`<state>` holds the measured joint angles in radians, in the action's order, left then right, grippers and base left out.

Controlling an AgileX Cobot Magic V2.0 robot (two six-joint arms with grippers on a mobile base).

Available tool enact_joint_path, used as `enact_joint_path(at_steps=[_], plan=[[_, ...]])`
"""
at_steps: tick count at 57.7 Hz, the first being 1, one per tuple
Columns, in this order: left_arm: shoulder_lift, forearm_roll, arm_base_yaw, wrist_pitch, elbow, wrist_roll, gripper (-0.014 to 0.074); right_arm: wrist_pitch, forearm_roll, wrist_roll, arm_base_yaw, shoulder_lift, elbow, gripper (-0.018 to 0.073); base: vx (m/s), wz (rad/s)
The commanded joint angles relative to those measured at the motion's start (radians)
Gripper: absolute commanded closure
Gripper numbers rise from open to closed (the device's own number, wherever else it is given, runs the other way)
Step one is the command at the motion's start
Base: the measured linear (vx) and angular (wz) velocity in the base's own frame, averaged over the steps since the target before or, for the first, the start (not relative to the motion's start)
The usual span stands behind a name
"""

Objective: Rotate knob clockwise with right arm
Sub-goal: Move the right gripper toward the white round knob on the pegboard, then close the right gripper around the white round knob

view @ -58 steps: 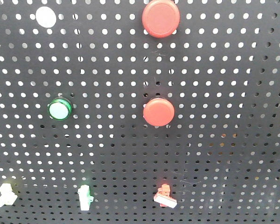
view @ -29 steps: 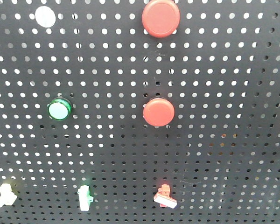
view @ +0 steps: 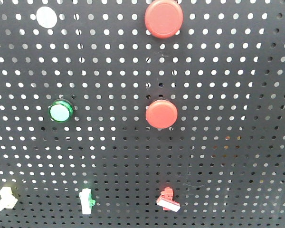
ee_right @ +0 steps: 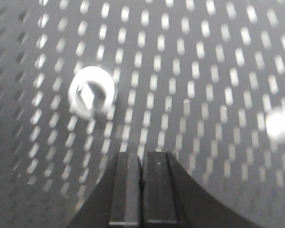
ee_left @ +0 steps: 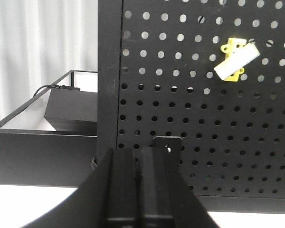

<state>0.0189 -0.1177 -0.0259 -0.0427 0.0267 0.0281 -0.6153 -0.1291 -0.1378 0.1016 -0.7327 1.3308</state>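
Here the right gripper [ee_right: 141,159] has its two dark fingers pressed together with nothing between them. It points at the blurred perforated pegboard [ee_right: 204,71] without touching it. Up and to the left of the fingertips, apart from them, a white round knob [ee_right: 91,92] with a dark centre sits on the board. The blur hides its finer shape. Far to the right there is a bright patch [ee_right: 278,124].

The left gripper [ee_left: 137,156] is likewise closed on nothing, low in front of the board's left edge. Above and to the right of it, a yellow-and-white toggle [ee_left: 236,59] sits tilted on the panel. To the left stands a black open tray [ee_left: 33,156], which holds a black box [ee_left: 69,111] with a cable.

The front view shows no gripper, only the board face. One large red button [view: 164,18] is at the top and a second red button [view: 161,114] is below it. A green lit button [view: 61,111] is on the left and a white disc [view: 46,17] is at the top left. Along the bottom are three toggles: a white toggle [view: 5,198], a green toggle [view: 86,201] and a red toggle [view: 168,200]. I cannot tell whether the white disc is the same knob.
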Motion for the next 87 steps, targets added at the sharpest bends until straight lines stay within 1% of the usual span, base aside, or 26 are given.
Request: enact_joint_path(at_steps=[1,6,11,15,19,25,28,48,83,87], plan=[[-0.001,-0.008,0.002,0.082,0.013,-0.01,0.0603,0.115,0.005,-0.124,-0.003,-0.041,0.037,0.0549,0.0,0.0],[-0.001,-0.008,0.002,0.082,0.013,-0.01,0.0603,0.144,0.057,-0.284,0.007,-0.065,0.037,0.0518,0.0,0.0],[-0.001,-0.008,0.002,0.082,0.013,-0.01,0.0603,0.154,0.129,-0.427,0.025,-0.084,0.037,0.0459,0.0,0.0],[-0.001,-0.008,0.002,0.082,0.013,-0.01,0.0603,0.16,0.188,-0.511,0.026,-0.097,0.037,0.0406,0.0,0.0],[-0.001,-0.008,0.002,0.082,0.013,-0.01,0.0603,0.174,0.226,-0.562,0.026,-0.104,0.037,0.0352,0.0,0.0],[-0.001,-0.008,0.002,0.082,0.013,-0.01,0.0603,0.205,0.232,-0.566,0.026,-0.106,0.037,0.0292,0.0,0.0],[-0.001,-0.008,0.002,0.082,0.013,-0.01,0.0603,0.221,0.231,-0.565,0.026,-0.106,0.037,0.0284,0.0,0.0],[-0.001,-0.008,0.002,0.082,0.013,-0.01,0.0603,0.257,0.231,-0.565,0.026,-0.106,0.037,0.0319,0.0,0.0],[-0.001,-0.008,0.002,0.082,0.013,-0.01,0.0603,0.275,0.232,-0.538,0.026,-0.176,0.037,0.0317,0.0,0.0],[-0.001,-0.008,0.002,0.082,0.013,-0.01,0.0603,0.28,0.232,-0.522,0.026,-0.186,0.037,0.0332,0.0,0.0]])
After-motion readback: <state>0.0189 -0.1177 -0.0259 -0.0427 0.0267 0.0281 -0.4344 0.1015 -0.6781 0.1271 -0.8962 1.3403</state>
